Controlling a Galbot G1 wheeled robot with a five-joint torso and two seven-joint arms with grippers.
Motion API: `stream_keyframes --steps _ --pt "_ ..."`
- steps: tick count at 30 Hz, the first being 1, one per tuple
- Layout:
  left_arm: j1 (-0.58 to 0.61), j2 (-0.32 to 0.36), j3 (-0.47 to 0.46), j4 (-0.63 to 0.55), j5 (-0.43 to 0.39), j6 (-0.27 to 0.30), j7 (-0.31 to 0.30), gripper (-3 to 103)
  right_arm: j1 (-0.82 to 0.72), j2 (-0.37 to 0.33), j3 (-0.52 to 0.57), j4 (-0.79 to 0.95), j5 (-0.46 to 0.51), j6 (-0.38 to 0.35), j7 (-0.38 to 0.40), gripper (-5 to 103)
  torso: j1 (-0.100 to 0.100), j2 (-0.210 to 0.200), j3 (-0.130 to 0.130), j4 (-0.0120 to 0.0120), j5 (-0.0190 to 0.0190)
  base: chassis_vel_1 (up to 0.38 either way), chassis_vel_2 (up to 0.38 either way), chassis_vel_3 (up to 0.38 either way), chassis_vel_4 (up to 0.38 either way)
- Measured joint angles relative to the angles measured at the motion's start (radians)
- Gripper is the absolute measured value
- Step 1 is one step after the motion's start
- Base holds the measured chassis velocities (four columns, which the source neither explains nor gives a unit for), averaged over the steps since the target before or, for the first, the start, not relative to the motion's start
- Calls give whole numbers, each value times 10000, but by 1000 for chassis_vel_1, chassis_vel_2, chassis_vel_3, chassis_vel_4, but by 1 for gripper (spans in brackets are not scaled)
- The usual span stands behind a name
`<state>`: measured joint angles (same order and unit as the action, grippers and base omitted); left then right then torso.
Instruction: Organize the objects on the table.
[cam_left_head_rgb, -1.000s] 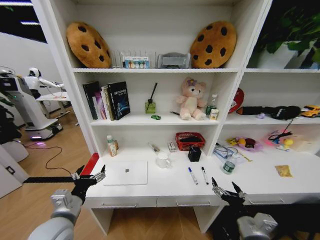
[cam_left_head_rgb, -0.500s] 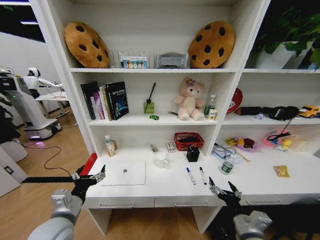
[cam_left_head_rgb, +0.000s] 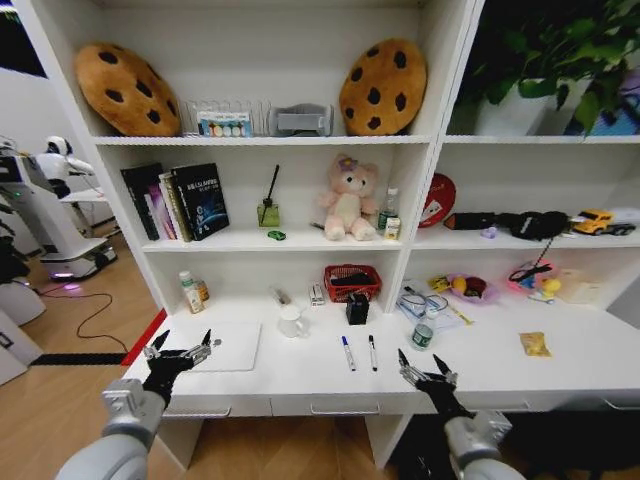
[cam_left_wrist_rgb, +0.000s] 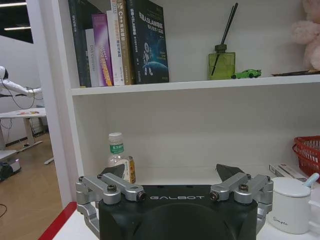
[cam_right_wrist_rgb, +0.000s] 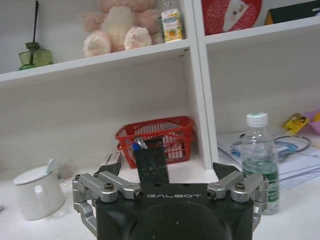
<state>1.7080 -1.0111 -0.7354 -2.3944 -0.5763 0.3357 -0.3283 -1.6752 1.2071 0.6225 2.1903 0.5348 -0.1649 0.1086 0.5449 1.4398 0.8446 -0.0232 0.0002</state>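
White table (cam_left_head_rgb: 480, 375), two pens (cam_left_head_rgb: 348, 353); one laptop (cam_left_head_rgb: 222, 346)

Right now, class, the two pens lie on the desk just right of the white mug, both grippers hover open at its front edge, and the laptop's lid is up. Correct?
Not quite. The head view shows the laptop closed flat. Pens, mug, desk, open left gripper and right gripper stand as stated.

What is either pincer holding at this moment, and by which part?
Nothing is held. The left pincer hovers open over the table's front edge by the laptop; the right pincer hovers open near the pens.
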Motion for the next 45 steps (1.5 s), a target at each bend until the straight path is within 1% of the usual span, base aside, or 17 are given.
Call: stream_keyframes --steps 2,3,7,8,10,12,13,14,16,19,24,36,39,40,43,44,45 --pt "0 1 -1 2 0 0 -4 100 545 -429 -248 -205 344 -324 149 100 0 1 -1 -7 -8 82 30 -75 -27" --pt "0 1 -1 2 0 0 -4 100 545 -429 -248 -205 344 -324 149 100 0 1 -1 -7 -8 61 30 -75 -49" --pt "-1 0 -2 2 0 0 -7 100 2361 -1488 -1438 -1267 1297 -1013 846 100 0 0 1 -1 -6 40 34 -33 -35" --pt "-1 0 -2 2 0 0 -7 100 2361 -1488 -1438 -1267 1297 -1013 846 100 0 0 1 -1 -6 0 0 0 0" --pt "-1 0 -1 2 0 0 -7 100 3225 -1648 -2120 -1904 1680 -1332 1365 100 1 -1 1 0 -1 0 0 0 0" --pt "-1 1 -1 2 0 0 -7 100 3726 -1664 -2511 -2267 1869 -1485 1648 100 2 -1 1 -2 2 0 0 0 0" --pt "-1 0 0 2 0 0 -7 100 4306 -1649 -3012 -2673 2009 -1661 1883 100 3 -2 1 -1 0 0 0 0 0" --pt "-1 0 0 2 0 0 -7 100 4306 -1649 -3012 -2673 2009 -1661 1883 100 3 -2 1 -1 0 0 0 0 0" --pt "-1 1 0 2 0 0 -8 100 5055 -1482 -3808 -3267 2141 -1811 2163 100 4 -2 2 -1 0 0 0 0 0" --pt "-1 1 0 2 0 0 -9 100 5352 -1337 -4112 -3526 2159 -1829 2270 100 3 -1 1 -1 -3 0 0 0 0" --pt "-1 0 0 2 0 0 -14 100 6335 -908 -5157 -4385 2296 -1885 2576 100 2 -1 0 -1 -3 0 0 0 0" --pt "-1 0 0 1 0 0 -14 100 6830 -581 -5618 -5459 2178 -1984 2891 101 1 0 0 -3 -3 0 0 0 0" --pt "0 1 0 2 0 0 -15 100 6787 -549 -5639 -5503 2174 -1974 2970 90 2 0 0 -2 -3 0 0 0 0" --pt "0 1 0 2 0 0 -15 100 6787 -549 -5639 -5503 2174 -1974 2970 90 2 0 0 -2 -3 0 0 0 0" --pt "-1 1 0 2 0 0 -14 100 6702 -589 -5630 -5493 2170 -1914 3011 74 1 1 -2 -3 -3 0 0 0 0" --pt "-1 1 0 2 0 0 -14 100 6702 -589 -5630 -5493 2170 -1914 3011 74 1 1 -2 -3 -3 0 0 0 0" --pt "-1 1 0 1 0 0 -14 100 6676 -611 -5607 -5474 2171 -1900 3012 69 0 1 -2 -3 -2 0 0 0 0"
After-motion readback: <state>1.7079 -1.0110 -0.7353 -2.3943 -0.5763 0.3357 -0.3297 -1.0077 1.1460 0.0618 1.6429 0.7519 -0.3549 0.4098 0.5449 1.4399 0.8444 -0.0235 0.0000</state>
